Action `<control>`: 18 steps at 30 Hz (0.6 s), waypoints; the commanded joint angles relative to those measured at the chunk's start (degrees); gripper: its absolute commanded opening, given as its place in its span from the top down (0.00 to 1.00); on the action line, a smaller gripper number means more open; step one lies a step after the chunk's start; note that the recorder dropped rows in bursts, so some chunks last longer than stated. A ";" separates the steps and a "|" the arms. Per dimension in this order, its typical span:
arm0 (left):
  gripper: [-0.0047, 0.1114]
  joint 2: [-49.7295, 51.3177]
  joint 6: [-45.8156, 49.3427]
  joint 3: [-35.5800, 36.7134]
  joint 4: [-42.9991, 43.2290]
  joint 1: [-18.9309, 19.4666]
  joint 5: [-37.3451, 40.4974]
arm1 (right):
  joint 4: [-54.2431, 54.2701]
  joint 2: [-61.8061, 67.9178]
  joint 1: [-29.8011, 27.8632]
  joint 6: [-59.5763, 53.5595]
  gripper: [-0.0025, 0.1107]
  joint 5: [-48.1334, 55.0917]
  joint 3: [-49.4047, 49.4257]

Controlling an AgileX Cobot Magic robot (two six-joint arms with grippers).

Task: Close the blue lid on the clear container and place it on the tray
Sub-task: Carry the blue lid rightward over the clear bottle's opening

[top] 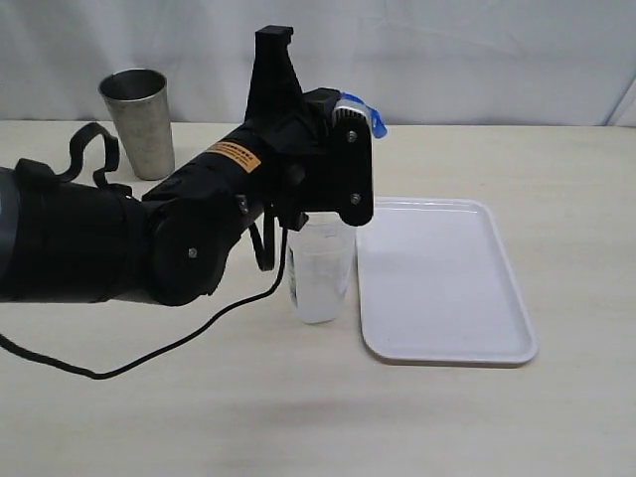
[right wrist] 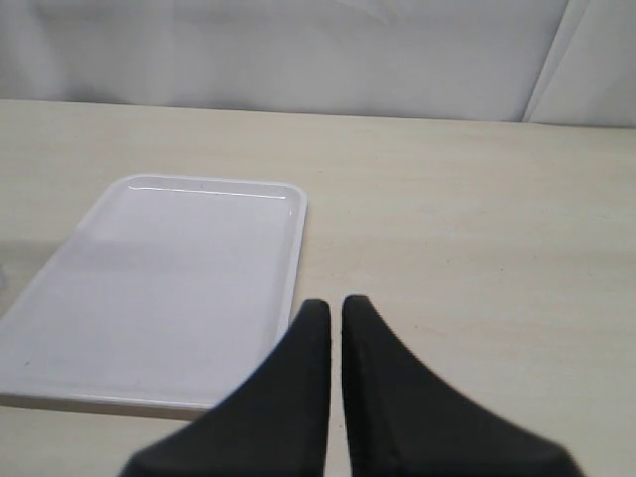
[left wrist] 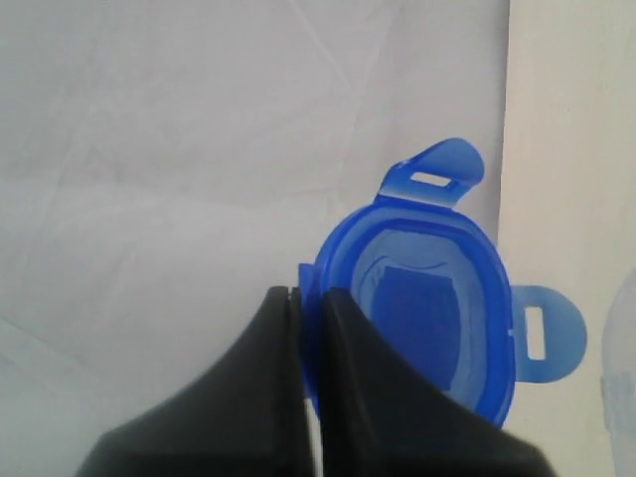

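Left gripper [left wrist: 306, 295] is pinched tight on the rim of the blue lid [left wrist: 427, 308], holding it aloft on edge, higher than the clear container [top: 320, 273], so no capping yet! Container stands near the middle of the desk [top: 298, 417], just outside a long edge of the tray [top: 447, 288]. Right gripper [right wrist: 328, 303] hangs with fingers together, empty. Everything's left, I'd say: seat the lid, snap the flaps, set the container on the tray
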 commanded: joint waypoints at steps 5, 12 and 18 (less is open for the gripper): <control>0.96 -0.09 0.68 0.12 -1.62 -4.43 -7.14 | 0.04 -0.27 -0.24 0.05 0.94 -0.36 0.18; 0.96 -0.09 2.85 0.12 -5.30 -4.43 -8.76 | 0.04 -0.27 -0.24 0.05 0.94 -0.36 0.18; 0.96 0.29 4.45 0.12 -5.67 -4.43 -16.33 | 0.04 -0.27 -0.24 0.05 0.94 -0.36 0.18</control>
